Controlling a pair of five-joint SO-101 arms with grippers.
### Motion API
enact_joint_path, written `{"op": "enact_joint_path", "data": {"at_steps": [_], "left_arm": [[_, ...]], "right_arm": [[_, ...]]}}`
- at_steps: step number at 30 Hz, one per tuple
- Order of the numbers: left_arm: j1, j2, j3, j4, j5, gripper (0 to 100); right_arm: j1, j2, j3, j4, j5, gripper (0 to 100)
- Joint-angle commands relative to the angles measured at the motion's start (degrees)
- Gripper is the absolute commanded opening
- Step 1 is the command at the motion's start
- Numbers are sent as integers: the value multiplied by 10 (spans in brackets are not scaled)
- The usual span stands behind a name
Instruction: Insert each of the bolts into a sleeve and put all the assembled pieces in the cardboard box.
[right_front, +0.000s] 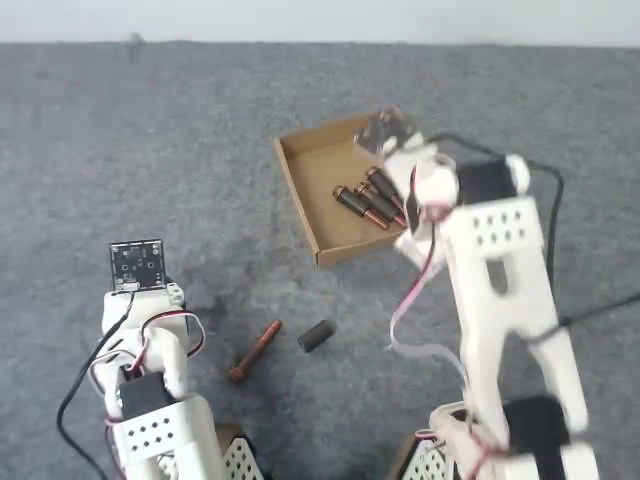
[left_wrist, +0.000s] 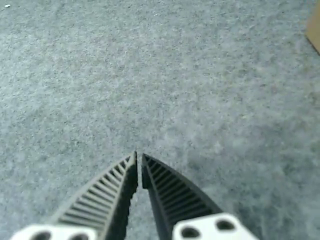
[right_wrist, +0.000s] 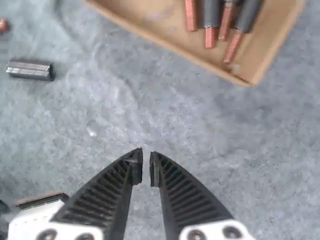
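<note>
Left gripper (left_wrist: 139, 159) hung over bare grey carpet (left_wrist: 150, 75), jaws almost closed with only a thin slit between them, nothing held. Right gripper (right_wrist: 145, 162) was the same: narrow gap, empty, above the carpet just outside the cardboard box (right_wrist: 150, 20). In the high view the box (right_front: 318, 165) sat mid-table with four assembled pieces (right_front: 372, 200) lying side by side inside, toward its right side. One loose bolt (right_front: 255, 350) lay on the carpet in front of the box, between the two arms, with a loose dark sleeve (right_front: 316, 336) just beside it, not touching. The right arm (right_front: 500, 260) stretched up toward the box, and the left arm (right_front: 150, 350) sat low at the near left.
</note>
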Motion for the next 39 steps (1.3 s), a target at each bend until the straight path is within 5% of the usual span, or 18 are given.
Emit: {"op": "enact_joint_path", "data": {"at_steps": [1, 17, 22, 39], "left_arm": [[-1, -11, -7, 3, -6, 12], [-2, -12, -7, 3, -6, 12], [-2, -12, -7, 3, -6, 12], [0, -13, -7, 2, -6, 12]], "right_arm": [[-34, -138, 112, -35, 13, 6], [-332, -342, 340, -60, 65, 29], [-342, -354, 422, -167, 68, 138], [-376, -260, 502, -348, 222, 145]]}}
